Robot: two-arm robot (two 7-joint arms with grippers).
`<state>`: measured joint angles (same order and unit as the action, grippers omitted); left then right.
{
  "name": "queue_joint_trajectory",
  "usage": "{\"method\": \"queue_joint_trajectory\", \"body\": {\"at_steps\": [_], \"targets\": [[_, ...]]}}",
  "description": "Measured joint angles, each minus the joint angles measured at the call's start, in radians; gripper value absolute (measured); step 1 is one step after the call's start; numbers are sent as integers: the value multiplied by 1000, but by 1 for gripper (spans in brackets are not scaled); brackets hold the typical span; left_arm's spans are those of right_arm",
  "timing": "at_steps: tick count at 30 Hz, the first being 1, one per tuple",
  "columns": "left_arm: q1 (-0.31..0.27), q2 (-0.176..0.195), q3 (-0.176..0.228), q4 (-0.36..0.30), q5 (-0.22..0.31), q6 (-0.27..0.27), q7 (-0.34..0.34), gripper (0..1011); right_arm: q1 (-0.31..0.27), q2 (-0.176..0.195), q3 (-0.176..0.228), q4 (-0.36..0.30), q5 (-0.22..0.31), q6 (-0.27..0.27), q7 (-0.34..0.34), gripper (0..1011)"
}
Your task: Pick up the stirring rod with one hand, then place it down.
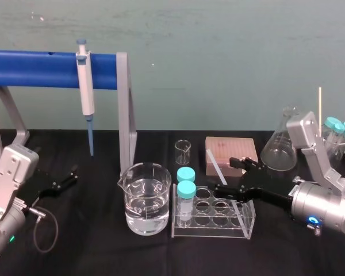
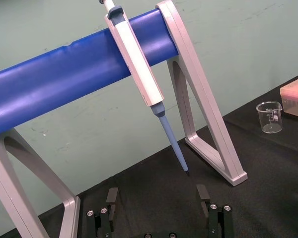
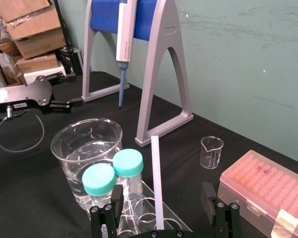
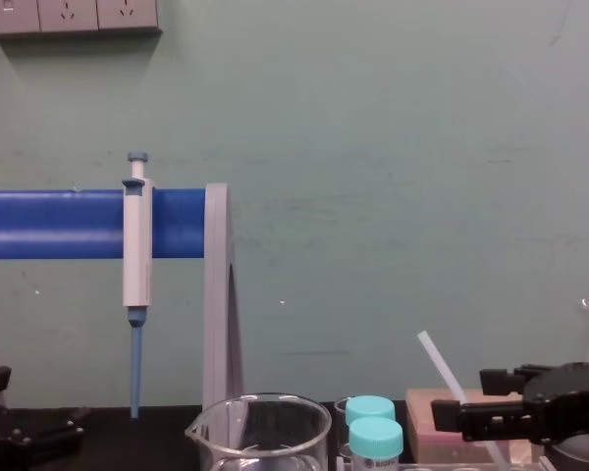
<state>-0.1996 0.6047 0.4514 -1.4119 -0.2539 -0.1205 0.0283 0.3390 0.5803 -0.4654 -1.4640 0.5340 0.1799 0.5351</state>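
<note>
On the right side of the black worktop (image 1: 98, 253), just above the clear tube rack (image 1: 244, 229), we see the right gripper (image 1: 227, 175) reaching in from the right with its two flat fingers (image 3: 208, 198) set wide apart. The stirring rod (image 3: 155, 173) lies in the gap between them, about in the middle, and in the right wrist view neither finger touches it. The rod is tilted: in the chest view its upper end points up and toward the left, above the pink box (image 1: 230, 150). Its lower end shows below the gripper in the head view, standing in the clear tube rack, which supports it there. The water beaker (image 1: 145, 198) and the two capped tubes (image 1: 186, 187) stand just beside, to the left of the rod. The left gripper (image 2: 157, 198) rests low on the left of the worktop, near the blue stand (image 1: 34, 69) with the pipette (image 1: 86, 86), also with its fingers apart, and it takes no part. We judge that the grasp is the step in hand: the right gripper is placed around the rod but is not yet closed on it. The next move, in our opinion, calls for closing the fingers evenly on the thin rod and then lifting it straight, so that it does not slip or knock the capped tubes and the beaker.
</note>
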Motion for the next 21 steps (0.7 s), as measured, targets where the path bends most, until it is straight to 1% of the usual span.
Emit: {"method": "queue_joint_trajectory", "body": {"at_steps": [6,9,21], "targets": [[0,0,0,0,0,0,0,1000,19,-13,-11,23,-10,4,2,1000],[0,0,0,0,0,0,0,1000,28,-16,-20,30,-26,7,2,1000],[0,0,0,0,0,0,0,1000,27,-16,-18,30,-23,7,2,995]]}}
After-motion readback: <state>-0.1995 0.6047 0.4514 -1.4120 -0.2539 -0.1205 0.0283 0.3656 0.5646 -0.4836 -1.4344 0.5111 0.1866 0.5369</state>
